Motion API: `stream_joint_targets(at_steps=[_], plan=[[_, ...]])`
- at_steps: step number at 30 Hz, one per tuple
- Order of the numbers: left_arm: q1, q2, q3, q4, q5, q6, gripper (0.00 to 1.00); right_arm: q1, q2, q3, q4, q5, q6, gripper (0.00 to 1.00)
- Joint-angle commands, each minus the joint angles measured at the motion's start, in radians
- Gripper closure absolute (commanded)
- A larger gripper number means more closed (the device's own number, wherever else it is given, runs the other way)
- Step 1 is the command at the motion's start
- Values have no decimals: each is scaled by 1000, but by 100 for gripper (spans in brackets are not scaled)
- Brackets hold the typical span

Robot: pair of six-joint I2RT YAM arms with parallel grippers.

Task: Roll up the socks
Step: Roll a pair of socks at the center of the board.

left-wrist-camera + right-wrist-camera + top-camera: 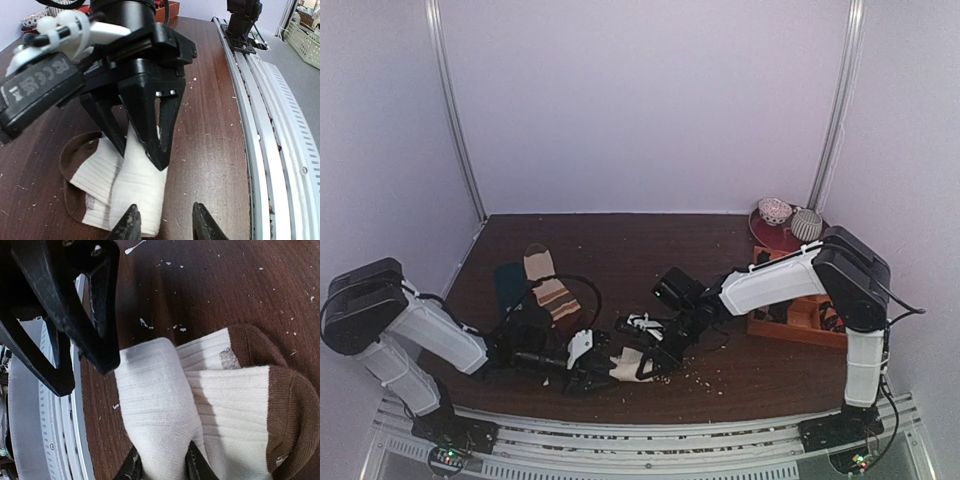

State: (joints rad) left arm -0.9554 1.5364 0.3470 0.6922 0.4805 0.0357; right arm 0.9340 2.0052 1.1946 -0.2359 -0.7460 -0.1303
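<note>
1. The right gripper (164,466) shows two dark fingertips at the bottom edge, closed on a raised fold of cream ribbed fabric.
2. The socks (225,405) lie as two overlapped cream layers, ahead of the jaws and to their right. The tan-brown ends are furthest right.
3. The left gripper (82,375) is ahead and left of the jaws, its black fingers spread. One tip is just beside the fold; contact cannot be confirmed.
4. The table (210,285) is dark wood, with white flecks (145,322) ahead of the jaws.
5. A grey rail (30,430) runs left of the jaws.
</note>
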Motion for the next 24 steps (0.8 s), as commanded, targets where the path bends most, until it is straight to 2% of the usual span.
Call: stream_joint_targets(at_steps=[1,5,14,16,18,21,22,24], plan=[[-20,81,32,117,29,38,63,-1,109,-40,-246,75,41,77],[-27,133,47,144,11,46,58,-1,107,-40,-247,79,41,77],[-28,216,89,105,-50,27,59,-1,110,-45,-250,78,35,77],[-28,220,74,121,-70,16,45,-1,108,-48,-248,76,37,77],[-28,215,61,128,-97,13,37,-1,104,-53,-243,76,39,77],[-28,195,60,110,-151,5,13,-1,108,-50,-243,76,41,77],[-28,181,53,114,-176,-4,10,-1,110,-47,-244,76,41,77],[-32,136,17,168,-236,-22,10,-1,112,-44,-244,75,42,77]])
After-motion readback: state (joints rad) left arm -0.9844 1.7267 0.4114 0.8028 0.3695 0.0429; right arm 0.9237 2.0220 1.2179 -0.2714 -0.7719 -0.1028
